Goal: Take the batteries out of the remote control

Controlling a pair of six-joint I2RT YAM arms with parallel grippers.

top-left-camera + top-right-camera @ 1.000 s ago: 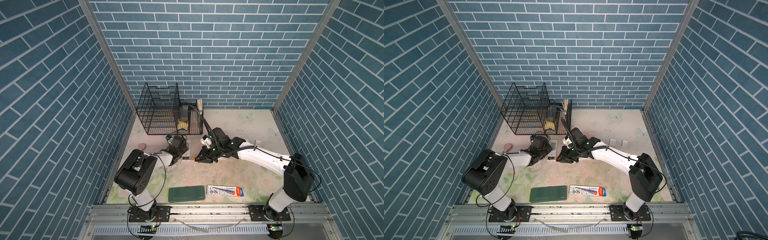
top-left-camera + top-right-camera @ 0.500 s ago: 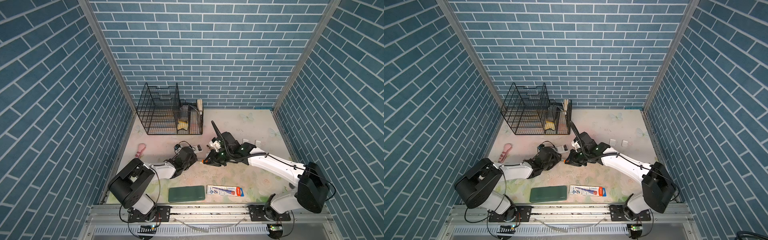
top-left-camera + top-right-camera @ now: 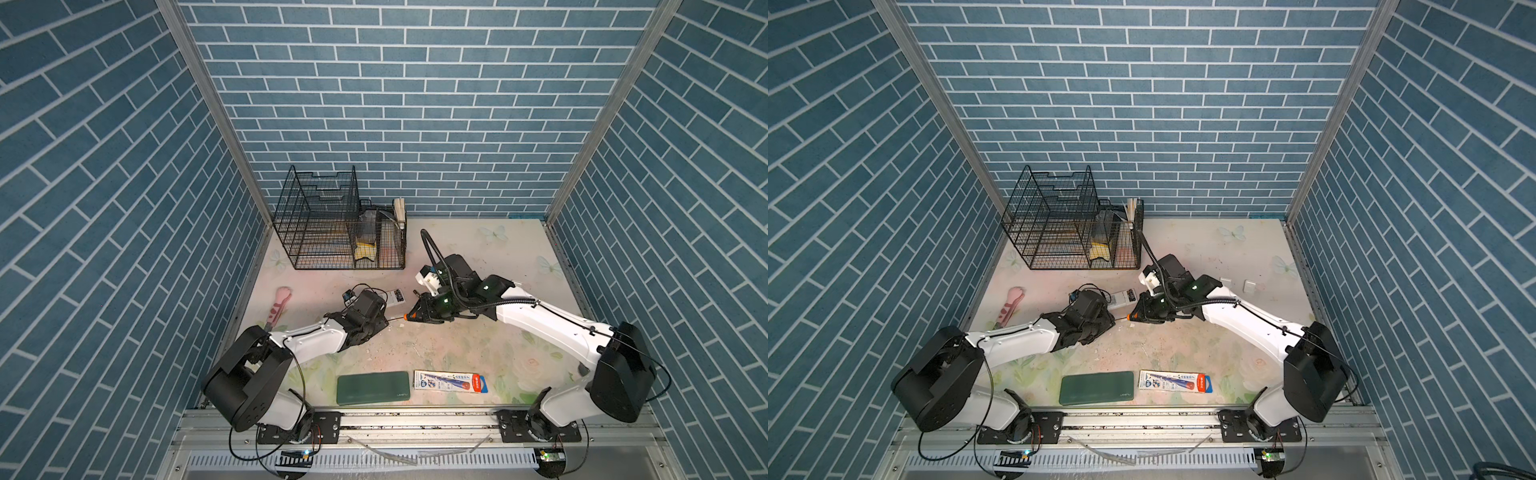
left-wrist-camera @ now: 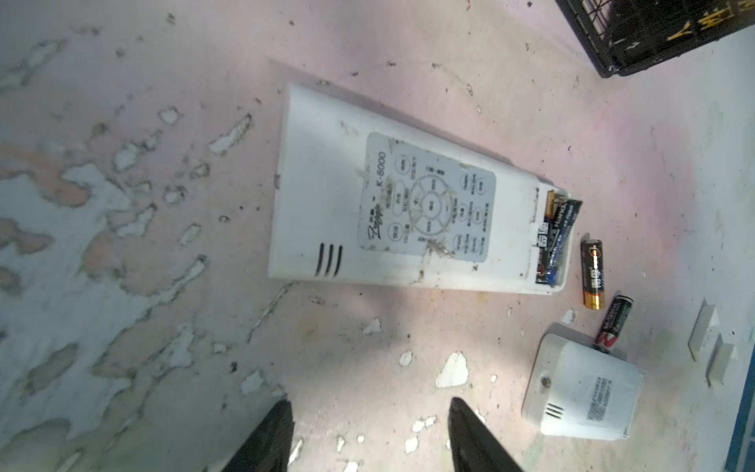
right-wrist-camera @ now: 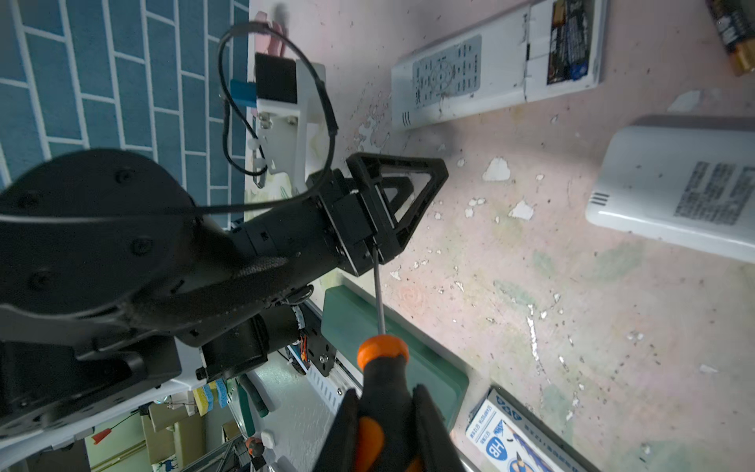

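Batteries (image 4: pixel 557 241) sit partly in the open bay of the remote control (image 4: pixel 408 212), just ahead of your left claw (image 4: pixel 367 437); two lie loose on the desk (image 4: pixel 163 367) beyond that end, one against a second white remote control. Your left arm stretches low, claw parted and empty. Your right claw (image 5: pixel 386 402) clamps the screwdriver (image 5: pixel 382 367), tip beside the left claw.

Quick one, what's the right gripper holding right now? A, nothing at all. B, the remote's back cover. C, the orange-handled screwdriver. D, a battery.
C: in the right wrist view the right gripper is clamped on the black-and-orange handle of the screwdriver, whose metal shaft points away from it.
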